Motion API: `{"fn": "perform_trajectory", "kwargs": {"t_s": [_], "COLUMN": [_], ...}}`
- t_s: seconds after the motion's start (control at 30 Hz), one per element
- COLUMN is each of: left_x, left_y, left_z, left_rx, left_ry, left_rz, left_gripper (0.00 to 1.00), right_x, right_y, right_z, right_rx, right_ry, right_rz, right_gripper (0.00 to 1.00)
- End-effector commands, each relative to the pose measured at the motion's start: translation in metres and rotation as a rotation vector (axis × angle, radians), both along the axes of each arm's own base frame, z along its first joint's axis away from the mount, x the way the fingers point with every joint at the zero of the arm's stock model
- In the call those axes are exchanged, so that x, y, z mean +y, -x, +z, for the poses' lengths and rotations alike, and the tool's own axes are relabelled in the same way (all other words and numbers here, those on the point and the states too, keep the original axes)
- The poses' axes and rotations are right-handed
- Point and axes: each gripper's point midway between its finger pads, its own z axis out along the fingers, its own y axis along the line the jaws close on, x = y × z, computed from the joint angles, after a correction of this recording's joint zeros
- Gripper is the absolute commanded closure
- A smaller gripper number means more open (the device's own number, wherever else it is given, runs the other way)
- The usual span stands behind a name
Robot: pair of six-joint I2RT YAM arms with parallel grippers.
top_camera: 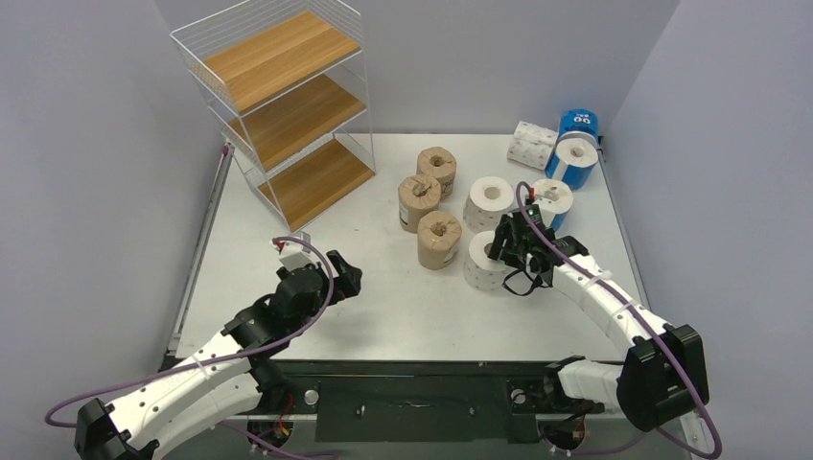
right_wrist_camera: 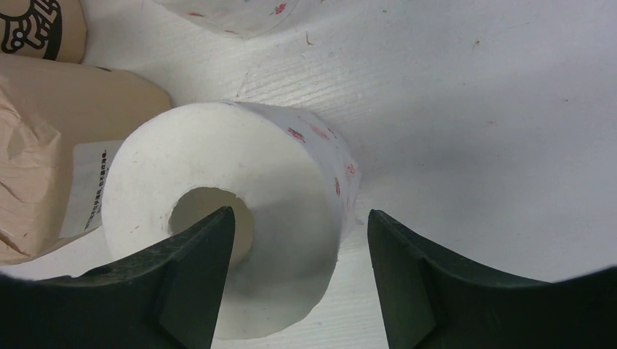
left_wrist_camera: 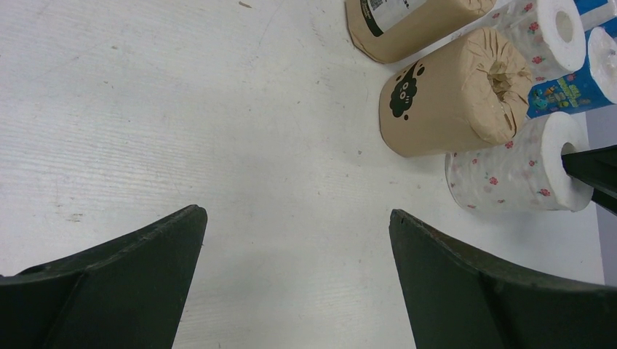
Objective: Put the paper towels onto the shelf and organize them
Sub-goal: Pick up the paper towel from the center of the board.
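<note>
The paper towels stand grouped on the right half of the table. There are three brown-wrapped rolls (top_camera: 419, 201), white rolls (top_camera: 490, 201) and blue-wrapped ones (top_camera: 576, 158). My right gripper (top_camera: 500, 247) is over the nearest white roll (right_wrist_camera: 189, 167), which stands upright. One finger sits in its core hole and the other outside its wall, with a gap still showing, and the gripper (right_wrist_camera: 300, 213) is closing. My left gripper (left_wrist_camera: 297, 211) hangs wide open over bare table left of the rolls (top_camera: 350, 278). The shelf (top_camera: 288, 105) stands at the far left with bare boards.
One white roll lies on its side at the far right by the blue ones. A brown roll (right_wrist_camera: 44, 145) stands close to the left of the roll under my right gripper. Grey walls close in the table on three sides.
</note>
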Motion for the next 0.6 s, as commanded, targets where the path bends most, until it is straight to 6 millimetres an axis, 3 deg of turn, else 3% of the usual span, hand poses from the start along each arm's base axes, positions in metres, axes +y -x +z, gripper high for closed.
{"fn": "perform_trajectory", "kwargs": {"t_s": [0.0,0.43,0.57], "left_x": [-0.004,0.004,0.008], "left_y": [-0.003,-0.001,-0.001], "left_z": [0.009,0.004,0.008], "left_rx": [-0.026,-0.020,-0.032], "left_ry": [0.045,0.050,0.049], "left_rz": [0.001,0.038,0.052], "left_gripper": [0.03,0.03,0.03], "right_x": [0.002,0.005,0.003], "right_y": [-0.002,-0.001,0.000], "right_z": [-0.002,0.001,0.018], "right_rx": [-0.008,-0.013,-0.049], "right_ry": [0.007,0.002,-0.002], "right_rz": [0.016,0.025,0.017], "right_gripper": [0.38,0.61,0.63]}}
